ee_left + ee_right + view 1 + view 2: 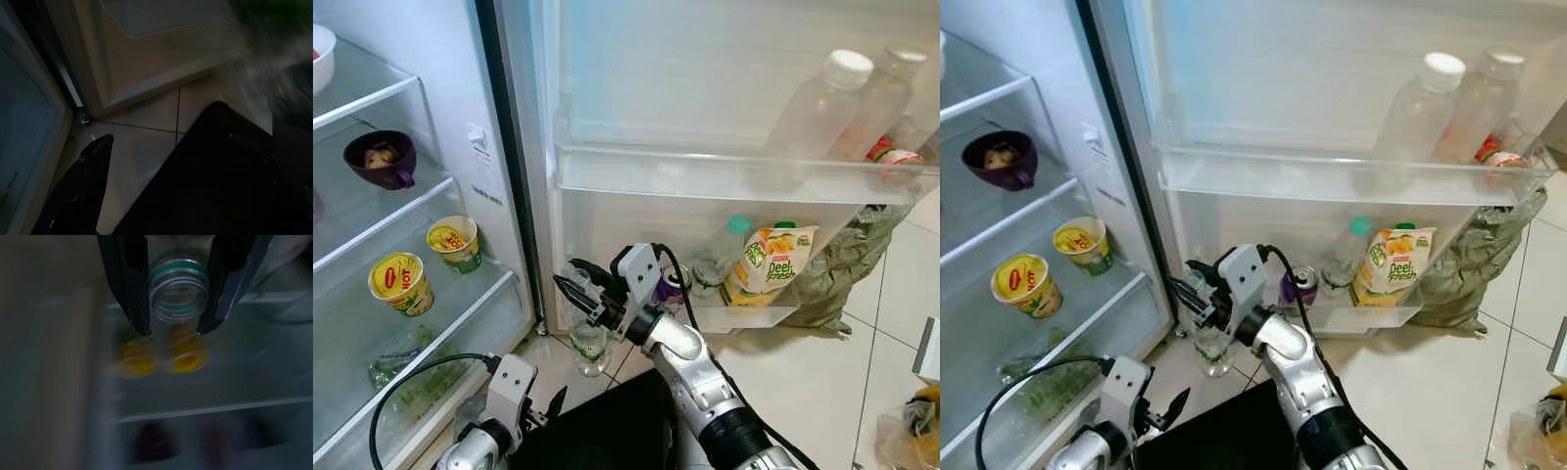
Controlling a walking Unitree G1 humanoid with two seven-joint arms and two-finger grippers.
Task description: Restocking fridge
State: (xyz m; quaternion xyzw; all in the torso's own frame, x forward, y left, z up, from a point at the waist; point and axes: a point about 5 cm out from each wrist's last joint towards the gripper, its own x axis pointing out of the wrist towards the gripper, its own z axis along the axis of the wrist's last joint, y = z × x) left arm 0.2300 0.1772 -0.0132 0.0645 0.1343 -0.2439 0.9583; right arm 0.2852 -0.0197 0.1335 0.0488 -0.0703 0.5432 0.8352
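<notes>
The right pincer [576, 290] is closed narrowly around the neck of a clear bottle [589, 345], held upright just outside the fridge door's lower shelf [744, 318]; the left pincer [553, 403] hangs low over the floor, its spread impossible to tell.

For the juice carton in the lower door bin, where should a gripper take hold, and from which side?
Probably across the upper body of the juice carton, coming from above. It leans in the door bin with its green cap clear of the rim, while the bin's front wall covers its base and a bottle crowds one side.
</notes>
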